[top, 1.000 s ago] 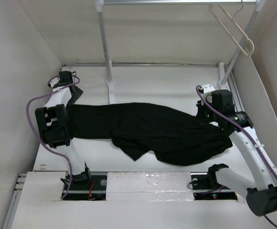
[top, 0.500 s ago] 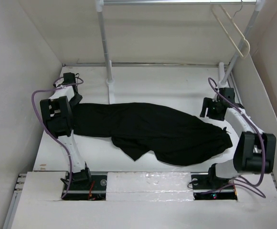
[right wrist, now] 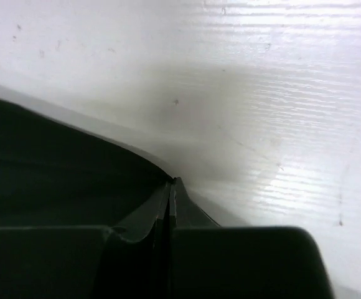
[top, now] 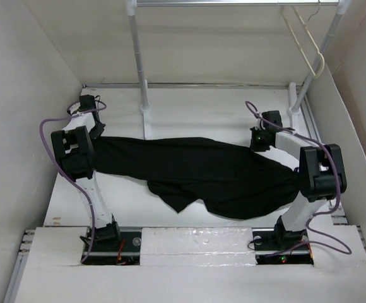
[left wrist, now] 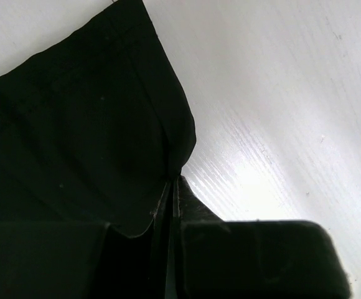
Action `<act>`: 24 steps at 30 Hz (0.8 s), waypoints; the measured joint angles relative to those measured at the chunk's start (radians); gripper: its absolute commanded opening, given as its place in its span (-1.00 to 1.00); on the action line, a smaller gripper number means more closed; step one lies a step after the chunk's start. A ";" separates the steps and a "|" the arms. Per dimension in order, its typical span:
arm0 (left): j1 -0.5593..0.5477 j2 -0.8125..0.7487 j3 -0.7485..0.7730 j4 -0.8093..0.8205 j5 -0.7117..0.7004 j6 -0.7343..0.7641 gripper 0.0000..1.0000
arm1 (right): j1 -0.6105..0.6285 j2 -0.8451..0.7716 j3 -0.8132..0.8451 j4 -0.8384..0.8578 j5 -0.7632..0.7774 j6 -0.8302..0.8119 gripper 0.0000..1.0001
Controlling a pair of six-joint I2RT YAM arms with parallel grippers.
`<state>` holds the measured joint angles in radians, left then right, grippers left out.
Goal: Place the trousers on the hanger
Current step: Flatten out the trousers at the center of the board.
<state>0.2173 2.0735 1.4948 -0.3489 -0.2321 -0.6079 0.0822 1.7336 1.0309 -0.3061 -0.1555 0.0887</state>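
The black trousers (top: 202, 170) lie spread across the white table from left to right. My left gripper (top: 96, 131) is at their left end. In the left wrist view it (left wrist: 174, 180) is shut, with a corner of the black cloth (left wrist: 75, 124) pinched at its tips. My right gripper (top: 257, 142) is at the trousers' back edge, right of centre. In the right wrist view it (right wrist: 171, 184) is shut where the hem of the cloth (right wrist: 43, 168) meets its tips. The cream hanger (top: 309, 44) hangs from the rack rail at the top right, apart from both grippers.
A white rack pole (top: 139, 63) stands on the table behind the trousers, left of centre. A second, slanted pole (top: 315, 63) rises at the right under the rail (top: 233, 2). White walls close in the left, back and right sides.
The left gripper has shut on the trousers' left end. The right arm came down from above the trousers to their back edge, right of centre, opening and then shutting there. The hanger swings slightly.
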 measured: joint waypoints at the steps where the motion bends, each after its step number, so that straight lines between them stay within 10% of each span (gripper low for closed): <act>1: 0.000 0.000 0.000 0.000 0.001 -0.002 -1.00 | 0.003 -0.007 0.005 -0.002 0.013 0.000 -1.00; 15: 0.027 -0.283 -0.029 -0.054 0.049 -0.093 -1.00 | 0.258 -0.813 0.148 -0.250 0.286 -0.001 -1.00; 24: 0.032 -0.560 -0.027 -0.043 0.041 -0.114 -1.00 | 0.328 -0.967 0.225 -0.561 0.426 0.096 -1.00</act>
<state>0.2489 1.5135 1.4677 -0.3923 -0.1909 -0.7219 0.4099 0.7670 1.2560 -0.8669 0.2710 0.1844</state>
